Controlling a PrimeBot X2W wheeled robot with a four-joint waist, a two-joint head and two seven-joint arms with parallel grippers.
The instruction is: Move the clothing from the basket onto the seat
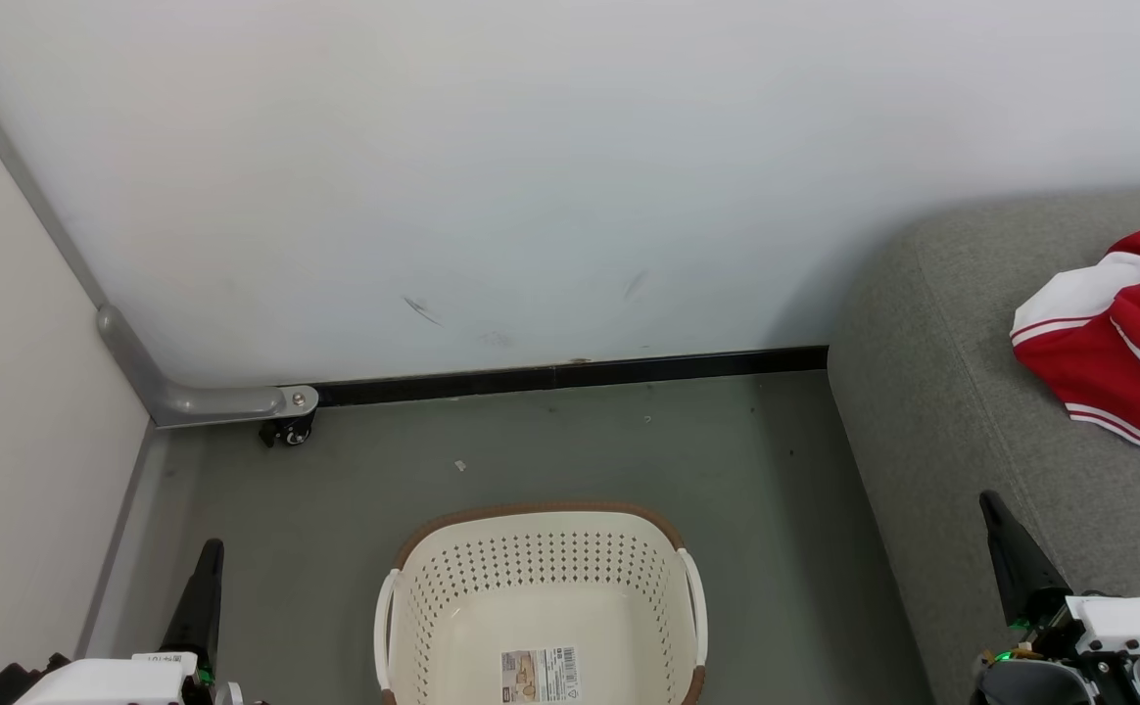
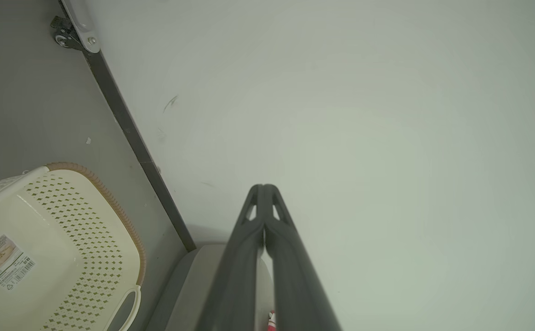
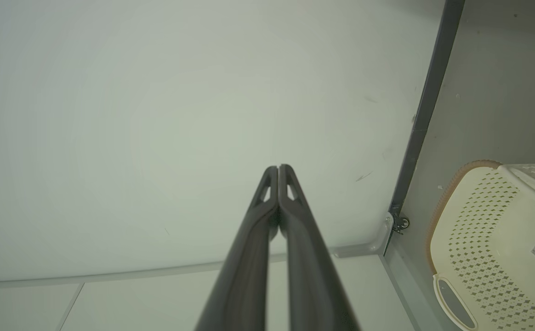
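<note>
Left gripper (image 1: 211, 550): near left, over the grey floor (image 1: 629, 441) beside the basket; long dark jaws clenched together, nothing between them, as the left wrist view confirms.
Right gripper (image 1: 990, 501): near right, above the seat's near part; jaws likewise pressed tight and holding nothing.
Basket: cream-white oval perforated plastic laundry basket (image 1: 541, 556) with brown rim and white side handles, standing on the floor at near centre, between the two grippers.
Sticker: paper barcode label (image 1: 539, 674) lying flat on the basket's bottom.
Clothing: bright red soft fabric clothing (image 1: 1118, 362) with white panels and thin white stripes, crumpled on the seat at far right, well apart from the basket; cut off by the edge, so one garment or two cannot be told.
Seat: large grey woven-fabric sofa cushion (image 1: 942, 441), right of the basket.
Backdrop: white wall (image 1: 531, 196) with black skirting (image 1: 570, 374); small black caster (image 1: 286, 431) at far left.
</note>
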